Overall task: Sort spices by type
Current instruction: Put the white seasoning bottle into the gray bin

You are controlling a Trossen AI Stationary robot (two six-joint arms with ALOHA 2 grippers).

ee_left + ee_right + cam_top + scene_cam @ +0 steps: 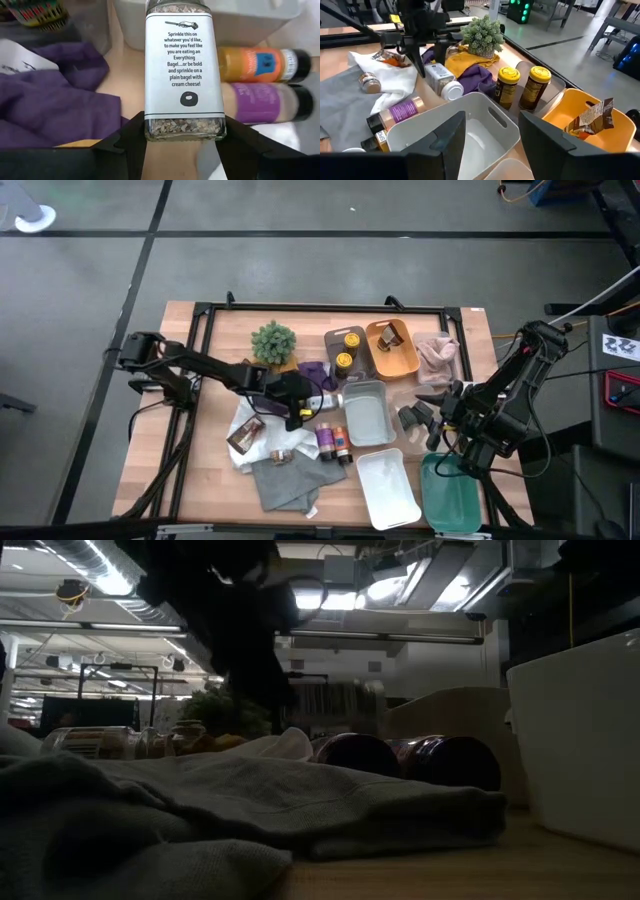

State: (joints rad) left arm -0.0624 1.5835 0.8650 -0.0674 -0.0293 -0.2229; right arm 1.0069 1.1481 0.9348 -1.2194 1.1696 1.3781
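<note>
The left gripper (pixel 300 402), mid-table, clamps a white-capped jar (pixel 322 400) by its base, holding it lying flat with its cap toward the grey tray (pixel 385 435), probably for placing there. Below it two bottles (pixel 333 442) lie by the grey cloth (pixel 285 480), unsorted. Farther right, two yellow-topped tins (pixel 347 350) share one tray and a foil packet (pixel 391 336) sits in the orange tray (pixel 383 366), grouped by type. The right gripper (pixel 428 420) waits open over the clear tray just right of the grey tray.

"Everything Bagel" on jar label (pixel 184 65)

Bottles (pixel 334 442) tight against grey tray (pixel 366 416)
</note>
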